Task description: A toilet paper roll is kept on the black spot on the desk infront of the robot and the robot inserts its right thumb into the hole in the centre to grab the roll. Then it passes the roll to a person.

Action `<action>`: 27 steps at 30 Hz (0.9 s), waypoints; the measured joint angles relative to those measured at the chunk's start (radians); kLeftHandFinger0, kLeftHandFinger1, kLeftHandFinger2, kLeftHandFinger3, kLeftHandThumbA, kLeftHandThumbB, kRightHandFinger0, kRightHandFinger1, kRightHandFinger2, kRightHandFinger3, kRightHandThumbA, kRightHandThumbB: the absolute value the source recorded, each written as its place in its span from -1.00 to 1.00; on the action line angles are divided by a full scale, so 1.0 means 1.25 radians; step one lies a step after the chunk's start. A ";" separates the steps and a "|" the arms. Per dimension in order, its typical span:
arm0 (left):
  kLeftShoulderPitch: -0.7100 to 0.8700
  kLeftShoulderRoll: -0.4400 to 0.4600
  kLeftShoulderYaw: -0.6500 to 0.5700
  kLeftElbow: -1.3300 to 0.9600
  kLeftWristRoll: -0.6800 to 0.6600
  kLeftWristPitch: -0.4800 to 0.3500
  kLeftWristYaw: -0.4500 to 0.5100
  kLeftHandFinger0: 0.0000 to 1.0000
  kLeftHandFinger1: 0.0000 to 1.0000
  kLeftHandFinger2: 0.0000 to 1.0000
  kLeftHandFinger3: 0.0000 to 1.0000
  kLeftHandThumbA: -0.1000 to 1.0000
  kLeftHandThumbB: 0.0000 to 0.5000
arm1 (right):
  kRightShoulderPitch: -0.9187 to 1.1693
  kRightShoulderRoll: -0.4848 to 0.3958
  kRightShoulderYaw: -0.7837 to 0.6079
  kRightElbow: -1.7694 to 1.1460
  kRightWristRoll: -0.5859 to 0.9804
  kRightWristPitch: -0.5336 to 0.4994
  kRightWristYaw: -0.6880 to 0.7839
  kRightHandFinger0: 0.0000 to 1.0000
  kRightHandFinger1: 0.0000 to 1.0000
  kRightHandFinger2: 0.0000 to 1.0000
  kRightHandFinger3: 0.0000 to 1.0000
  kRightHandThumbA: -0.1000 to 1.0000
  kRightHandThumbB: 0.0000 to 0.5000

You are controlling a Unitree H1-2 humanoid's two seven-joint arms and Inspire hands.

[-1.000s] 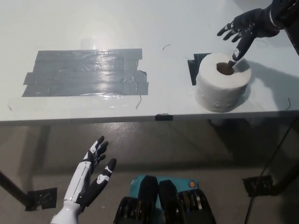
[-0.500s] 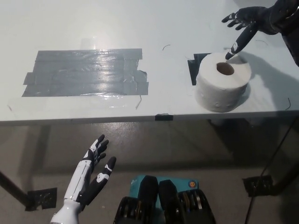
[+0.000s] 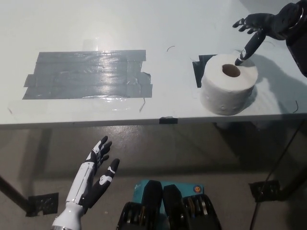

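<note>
- Thumb insertion is the step in hand, as judged: the black right hand (image 3: 261, 26) has yet to seat its thumb in the cardboard core hole (image 3: 231, 70) of the toilet paper roll (image 3: 228, 84).
- Right hand state: open and holding nothing, fingers spread apart, one long digit angled down so that its tip sits at the roll's top face, just beyond the hole's far edge; whether it touches the paper cannot be told.
- Advice: bring the tip a little nearer the robot until it is over the hole, then descend straight, since an oblique entry would likely push the roll sideways off its mark.
- Roll position: upright, hole facing up, directly below and slightly nearer the robot than the right hand, covering most of the black spot (image 3: 199, 69) near the desk (image 3: 120, 28) front edge.
- White left hand (image 3: 96, 173): idle below the desk edge, well apart from the roll, fingers open.
</note>
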 measured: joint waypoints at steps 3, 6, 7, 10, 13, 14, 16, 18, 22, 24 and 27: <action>-0.001 0.000 0.000 0.000 0.000 0.000 -0.002 1.00 1.00 1.00 1.00 0.56 -0.97 | -0.001 0.000 -0.001 0.002 0.000 -0.006 0.010 1.00 1.00 1.00 1.00 1.00 0.95; -0.002 0.001 0.000 0.000 0.001 0.001 -0.004 1.00 1.00 1.00 1.00 0.55 -0.98 | -0.006 0.000 -0.013 0.014 0.004 -0.008 0.030 1.00 1.00 1.00 1.00 1.00 0.96; -0.002 0.001 0.000 0.000 0.001 0.002 -0.004 1.00 1.00 1.00 1.00 0.55 -0.97 | -0.008 0.000 -0.019 0.017 0.006 -0.008 0.038 1.00 1.00 1.00 1.00 1.00 0.93; -0.003 0.001 0.000 0.000 0.001 0.002 -0.004 1.00 1.00 1.00 1.00 0.56 -0.91 | -0.014 0.000 -0.033 0.024 0.012 -0.009 0.056 1.00 1.00 1.00 1.00 1.00 1.00; -0.004 0.001 0.000 0.000 0.001 0.005 -0.005 1.00 1.00 1.00 1.00 0.56 -0.94 | -0.021 0.000 -0.044 0.030 0.019 -0.009 0.069 1.00 1.00 1.00 1.00 1.00 1.00; -0.005 0.001 0.000 0.000 0.001 0.006 -0.005 1.00 1.00 1.00 1.00 0.55 -0.94 | -0.024 0.000 -0.046 0.032 0.020 -0.009 0.073 1.00 1.00 1.00 1.00 1.00 1.00; -0.007 0.001 0.000 0.000 0.001 0.007 -0.005 1.00 1.00 1.00 1.00 0.55 -0.94 | -0.032 0.000 -0.050 0.032 0.021 -0.010 0.081 1.00 1.00 1.00 1.00 1.00 0.94; -0.010 0.001 0.000 0.000 0.001 0.010 -0.006 1.00 1.00 1.00 1.00 0.55 -0.93 | -0.042 0.000 -0.053 0.032 0.022 -0.012 0.089 1.00 1.00 1.00 1.00 1.00 0.91; -0.015 0.001 0.000 0.000 0.000 0.013 -0.006 1.00 1.00 1.00 1.00 0.54 -0.90 | -0.051 0.000 -0.060 0.032 0.023 -0.012 0.093 1.00 1.00 1.00 1.00 1.00 0.88; -0.015 0.001 0.000 0.000 0.000 0.014 -0.007 1.00 1.00 1.00 1.00 0.55 -0.90 | -0.052 0.001 -0.060 0.033 0.023 -0.011 0.094 1.00 1.00 1.00 1.00 1.00 0.82; -0.016 0.001 0.000 0.000 0.000 0.015 -0.007 1.00 1.00 1.00 1.00 0.56 -0.89 | -0.052 0.001 -0.060 0.037 0.023 -0.012 0.097 1.00 1.00 1.00 1.00 1.00 0.96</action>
